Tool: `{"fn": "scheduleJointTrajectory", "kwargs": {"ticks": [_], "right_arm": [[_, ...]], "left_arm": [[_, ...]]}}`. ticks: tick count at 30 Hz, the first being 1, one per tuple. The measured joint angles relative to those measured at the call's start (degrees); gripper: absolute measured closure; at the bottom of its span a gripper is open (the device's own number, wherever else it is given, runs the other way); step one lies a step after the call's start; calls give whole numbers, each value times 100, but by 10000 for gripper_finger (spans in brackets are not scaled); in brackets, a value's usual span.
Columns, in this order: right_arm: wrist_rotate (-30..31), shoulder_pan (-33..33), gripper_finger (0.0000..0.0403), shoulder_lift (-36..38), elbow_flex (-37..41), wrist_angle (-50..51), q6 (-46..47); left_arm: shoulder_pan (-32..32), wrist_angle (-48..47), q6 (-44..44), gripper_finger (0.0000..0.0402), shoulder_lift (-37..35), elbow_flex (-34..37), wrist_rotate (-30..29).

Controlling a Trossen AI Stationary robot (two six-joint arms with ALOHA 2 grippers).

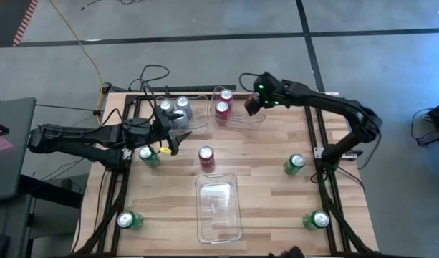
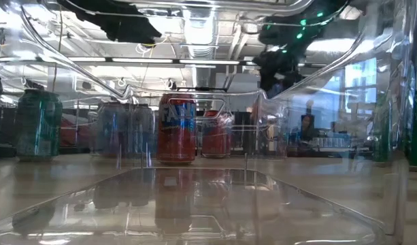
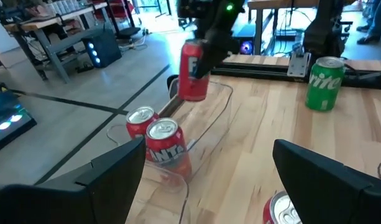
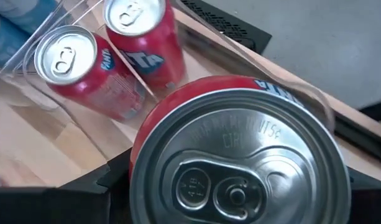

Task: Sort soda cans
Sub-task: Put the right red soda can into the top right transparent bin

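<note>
Left gripper (image 1: 177, 137) hovers high over the bench (image 1: 262, 154) beside the bin of silver cans (image 1: 175, 109) — fingers spread, holding nothing; a green can (image 1: 149, 155) stands just beside it. Centre: a lone red can (image 1: 205, 155) stands upright on the bench. Right gripper (image 1: 252, 104) holds a red soda can (image 3: 192, 70) by its side wall above the red-can bin (image 1: 249, 117), fingers clasped wide around the body. Thin-walled, smooth, probably light — best gripped mid-body, gently enough not to dent.
</note>
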State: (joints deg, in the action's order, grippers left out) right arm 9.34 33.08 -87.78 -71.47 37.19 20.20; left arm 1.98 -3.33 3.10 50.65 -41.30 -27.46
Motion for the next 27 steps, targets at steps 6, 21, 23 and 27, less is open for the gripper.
{"fn": "scheduleJointTrajectory", "kwargs": {"ticks": [6,21,23,27], "right_arm": [[-6,81,89,-838,-798,18,-355],[-327,155,89,-2112,-1179,-6,-1032],[-365,157,89,-2137,-1179,-69,-1041],[-363,155,89,-2137,-1179,-176,-1027]], "left_arm": [[0,6,27,56,7,0,-1],[0,-120,96,56,4,0,-96],[0,-118,95,56,4,0,-146],[0,-115,97,56,4,0,-194]]}}
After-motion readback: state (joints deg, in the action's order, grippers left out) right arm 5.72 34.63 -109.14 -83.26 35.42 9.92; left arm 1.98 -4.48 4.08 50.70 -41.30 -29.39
